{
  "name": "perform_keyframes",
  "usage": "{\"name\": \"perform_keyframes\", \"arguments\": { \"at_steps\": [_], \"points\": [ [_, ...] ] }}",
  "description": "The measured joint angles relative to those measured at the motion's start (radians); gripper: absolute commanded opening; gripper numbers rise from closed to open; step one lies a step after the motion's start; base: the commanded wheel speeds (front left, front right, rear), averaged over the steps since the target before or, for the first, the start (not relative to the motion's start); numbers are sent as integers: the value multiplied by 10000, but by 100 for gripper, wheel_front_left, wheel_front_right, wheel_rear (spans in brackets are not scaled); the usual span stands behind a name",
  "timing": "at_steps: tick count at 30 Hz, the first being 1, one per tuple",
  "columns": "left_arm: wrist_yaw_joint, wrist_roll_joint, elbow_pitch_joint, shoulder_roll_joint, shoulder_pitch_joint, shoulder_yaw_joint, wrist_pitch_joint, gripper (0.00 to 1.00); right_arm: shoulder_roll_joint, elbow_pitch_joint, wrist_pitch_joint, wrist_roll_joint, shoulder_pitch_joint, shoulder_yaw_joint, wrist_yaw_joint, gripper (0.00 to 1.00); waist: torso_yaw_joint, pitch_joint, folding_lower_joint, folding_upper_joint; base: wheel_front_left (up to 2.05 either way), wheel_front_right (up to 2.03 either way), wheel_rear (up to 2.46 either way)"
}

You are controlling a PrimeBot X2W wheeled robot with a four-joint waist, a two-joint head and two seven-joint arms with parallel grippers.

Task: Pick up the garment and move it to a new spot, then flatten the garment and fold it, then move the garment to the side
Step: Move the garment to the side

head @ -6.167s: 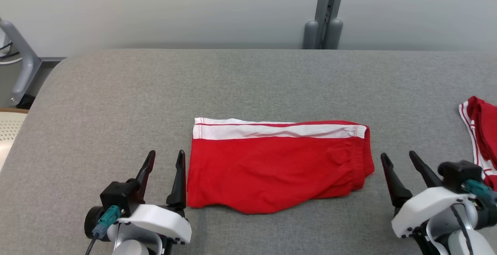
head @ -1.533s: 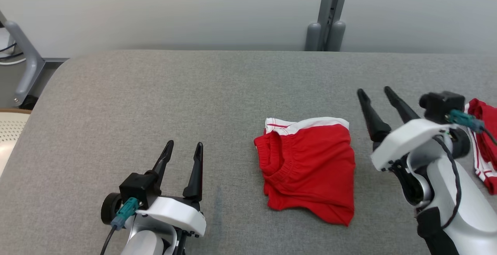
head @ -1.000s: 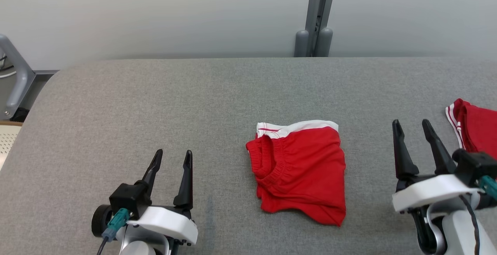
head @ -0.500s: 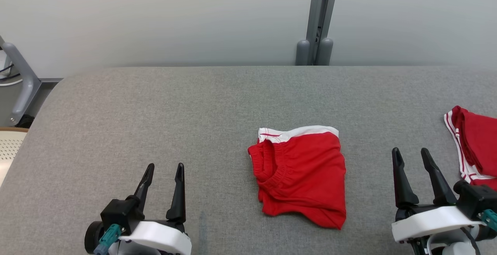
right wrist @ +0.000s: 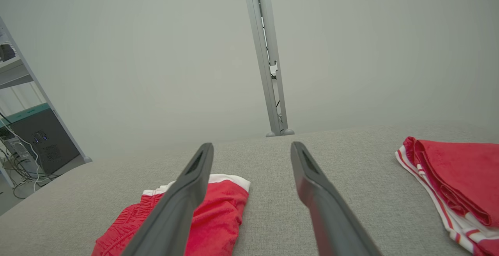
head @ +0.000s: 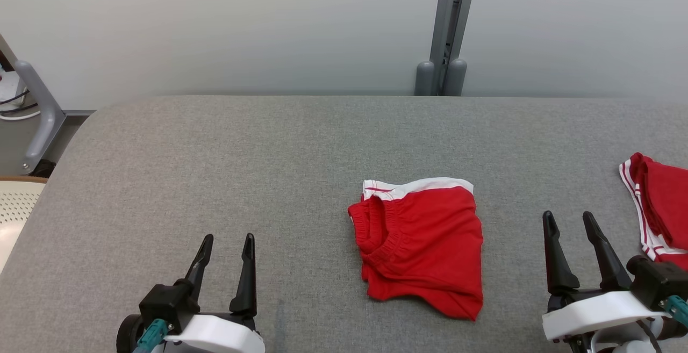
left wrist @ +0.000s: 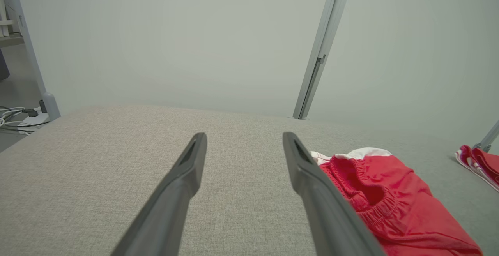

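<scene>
Garment [head: 424,245] folded, waistband [head: 377,229] leftward, long axis seemingly near-far.

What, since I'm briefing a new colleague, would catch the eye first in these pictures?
The folded red shorts, white band at the far side, stand out against the grey table near its middle. A second red garment lies at the right edge. The left gripper and right gripper flank the shorts, both open and empty.

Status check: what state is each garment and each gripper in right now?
Red shorts: folded, lying loose between the grippers, not held.
Second red garment: folded, lying off to the right, not held.
Left gripper: open, empty.
Right gripper: open, empty.
</scene>
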Motion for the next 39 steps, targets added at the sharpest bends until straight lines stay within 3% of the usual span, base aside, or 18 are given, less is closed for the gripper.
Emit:
{"name": "perform_keyframes", "arguments": {
  "at_steps": [13,26,32,39],
  "points": [
    [0,15,36,0,8,-27,0,100,2,157,63,96,-9,104,0,100,-34,43,0,0,0,0,0],
    [65,-2,42,0,-174,-219,0,100,-234,286,3051,305,-1034,-61,0,100,129,466,0,0,0,0,0],
    [119,-82,12,2,-420,-309,0,100,-606,941,5003,1503,-1682,205,0,100,420,834,0,0,0,0,0],
    [182,-188,-65,-2,-677,-441,0,100,-993,1825,6213,2357,-2338,468,0,100,860,1310,0,0,0,0,0]
  ]
}}
